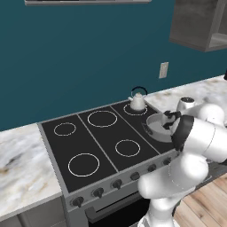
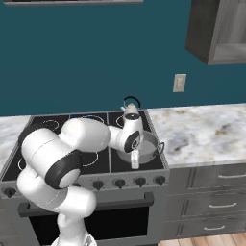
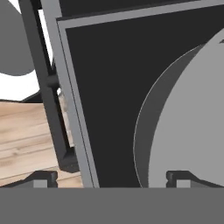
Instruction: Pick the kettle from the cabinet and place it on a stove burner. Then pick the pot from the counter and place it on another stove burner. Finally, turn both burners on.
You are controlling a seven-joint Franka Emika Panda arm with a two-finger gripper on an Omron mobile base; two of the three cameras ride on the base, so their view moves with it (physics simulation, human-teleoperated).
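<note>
**Pot set down on the front right ring, kettle already set behind it**

Moving the open gripper away to turn the knobs is, as I judge it, the step in hand: the wide grey pot sits over the front right corner of the black cooktop (image 1: 106, 142), just behind the row of knobs (image 2: 119, 182), with the gripper (image 2: 135, 158) at its near rim. To finish this step well, I would check that the base lies flat on the glass and well inside the cooktop's front edge. Then keep the fingers apart and lift straight up, so the rim is not dragged toward the knobs or back toward the kettle.

In the hand view the two fingertips (image 3: 177, 178) stand wide apart at the bottom. One is over the pot's pale inner floor; the other is out past the cooktop's metal edge, above the oven handle (image 3: 48, 94) and the wood floor (image 3: 26, 140). So the jaws look spread, with the pot's wall between them but no visible pinch on it. I cannot tell from these views whether either pad touches the metal.

Behind the pot, the kettle (image 1: 138, 100) stands upright on the rear right ring, close to the pot but seemingly apart from it. To the right runs the marble counter (image 2: 206, 132), and above it hangs the cabinet (image 2: 218, 29) with its open niche. Both knobs are yet to be turned.
</note>
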